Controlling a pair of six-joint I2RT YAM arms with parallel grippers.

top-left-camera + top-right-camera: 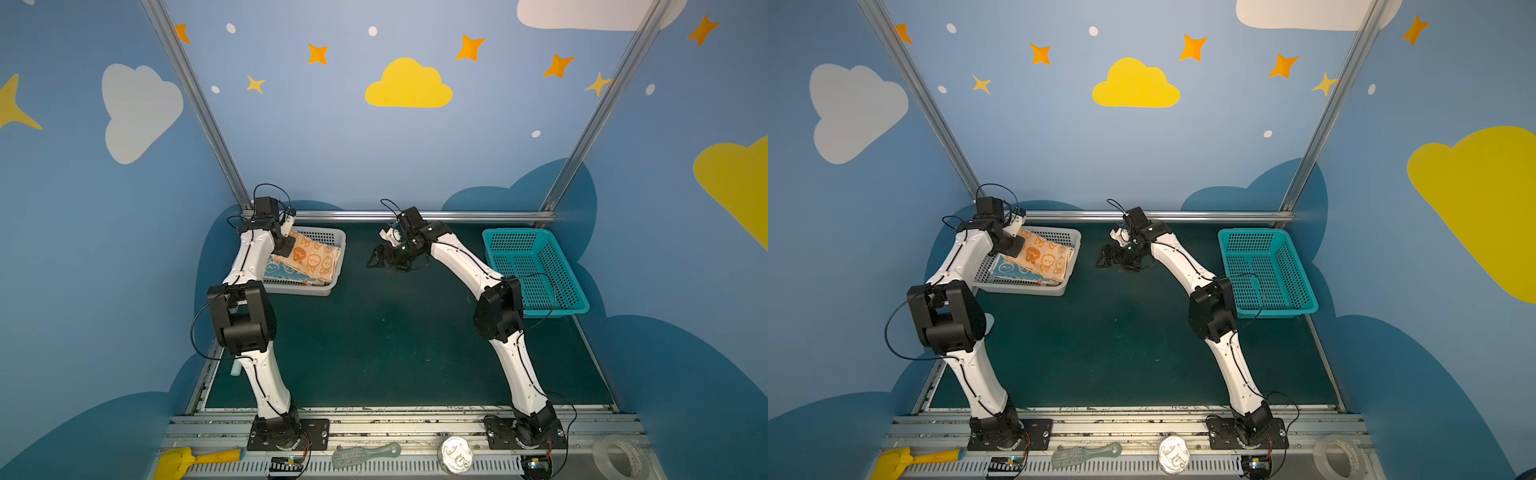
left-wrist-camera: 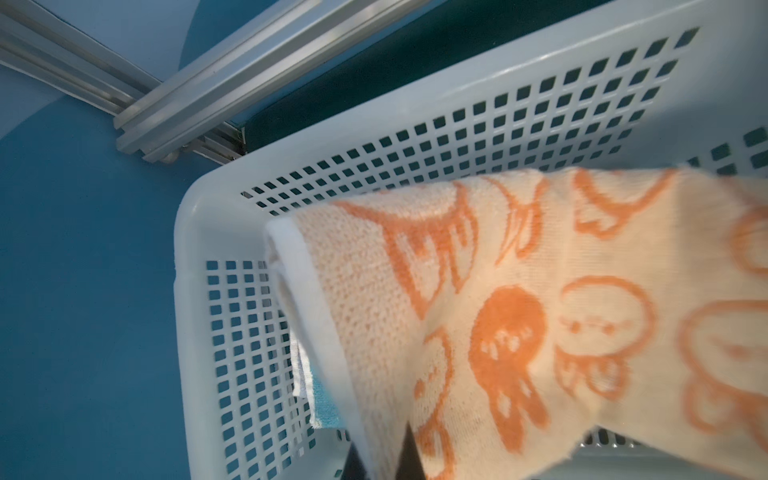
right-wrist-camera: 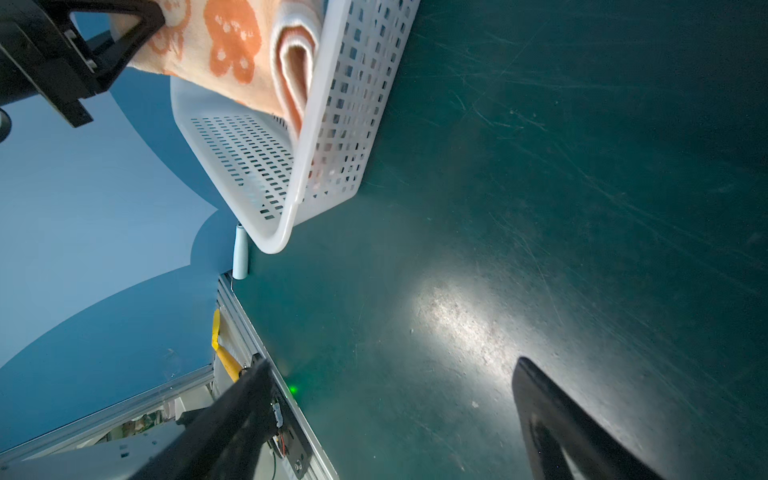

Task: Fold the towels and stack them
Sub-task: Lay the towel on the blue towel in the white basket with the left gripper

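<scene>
Here, left hand (image 1: 286,248) low over white basket (image 1: 335,237), gripping orange towel (image 1: 312,258), right hand (image 1: 376,260) open above mat (image 1: 374,340)

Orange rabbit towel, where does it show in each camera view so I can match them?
In a top view: orange towel left of centre, over the white basket.
In a top view: orange towel likewise left of centre.
Left wrist view: orange towel close up, across the basket.
Right wrist view: orange towel's folded end against the basket rim.
Shared landmark: the basket's perforated wall.
</scene>
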